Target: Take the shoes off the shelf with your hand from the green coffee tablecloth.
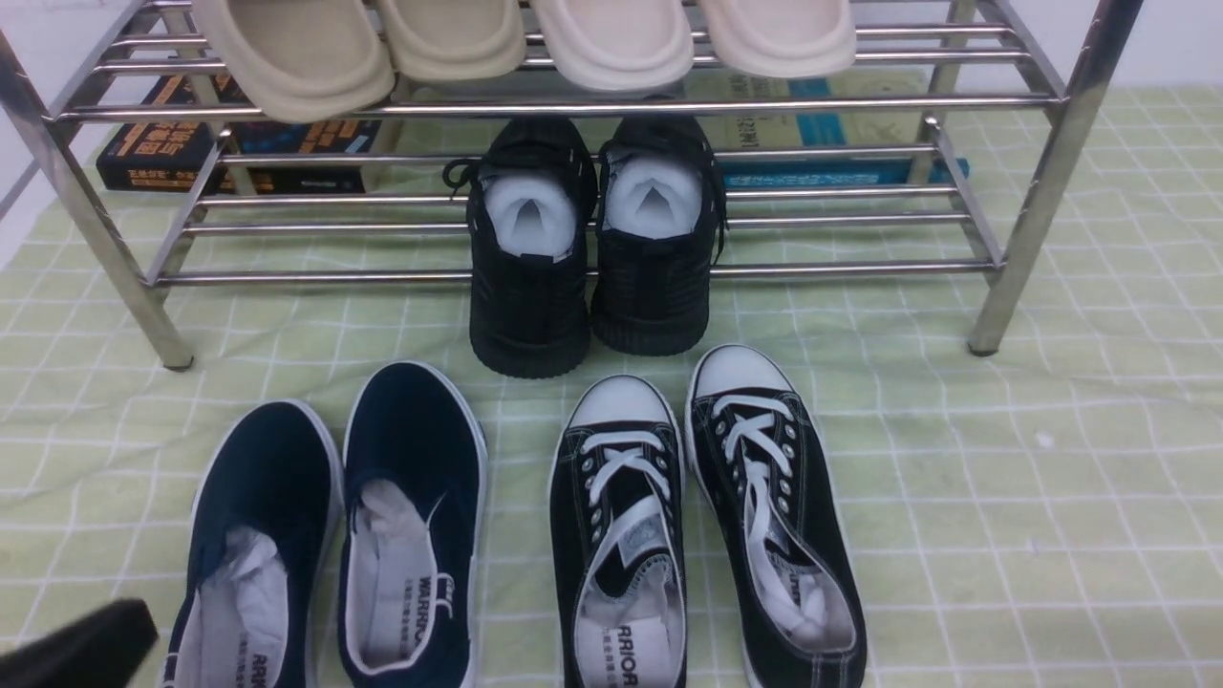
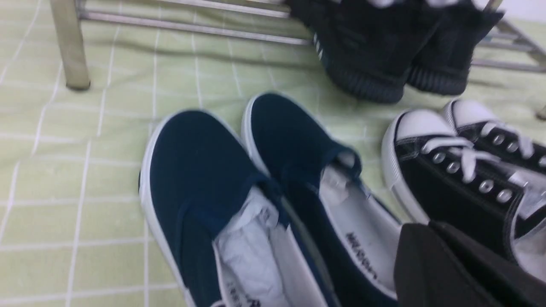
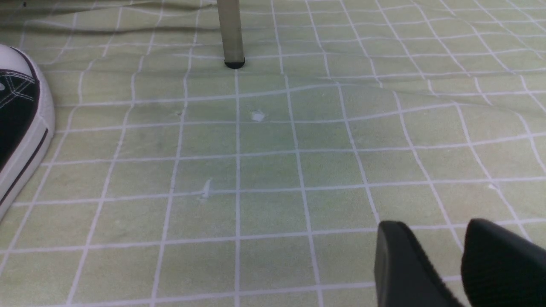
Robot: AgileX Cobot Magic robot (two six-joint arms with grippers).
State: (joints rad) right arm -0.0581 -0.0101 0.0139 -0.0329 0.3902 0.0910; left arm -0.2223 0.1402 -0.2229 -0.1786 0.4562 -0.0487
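Since the pair of navy-blue canvas slip-on shoes (image 1: 411, 440) with white rubber soles and white paper stuffing already lies flat on the pale green tablecloth (image 1: 1051, 497) with its white grid, toes pointing at the two-tier shelf of shiny silver metal tubes (image 1: 287, 277) and well clear of its lower rails, the main part of the job looks finished for this pair. They sit side by side in front of the shelf's left half, just beside the black lace-up shoes with white toe caps (image 1: 621, 497). The all-black sneakers (image 1: 530, 306) are the only footwear on the lower tier, tipped back with their heels down at the cloth, while beige slippers (image 1: 611, 48) line the upper tier and some books (image 1: 153, 143) lie behind. The black fingers of the left arm (image 2: 448, 273) hang low near the heel end of the navy pair; only a dark mass of them shows, so I cannot tell how far apart they stand or whether they touch a shoe. The black fingers of the right arm (image 3: 405, 264) are spread with bare cloth showing between them, holding nothing, well apart from any shoe. What is left, I judge, is little more than clearing the left arm away.
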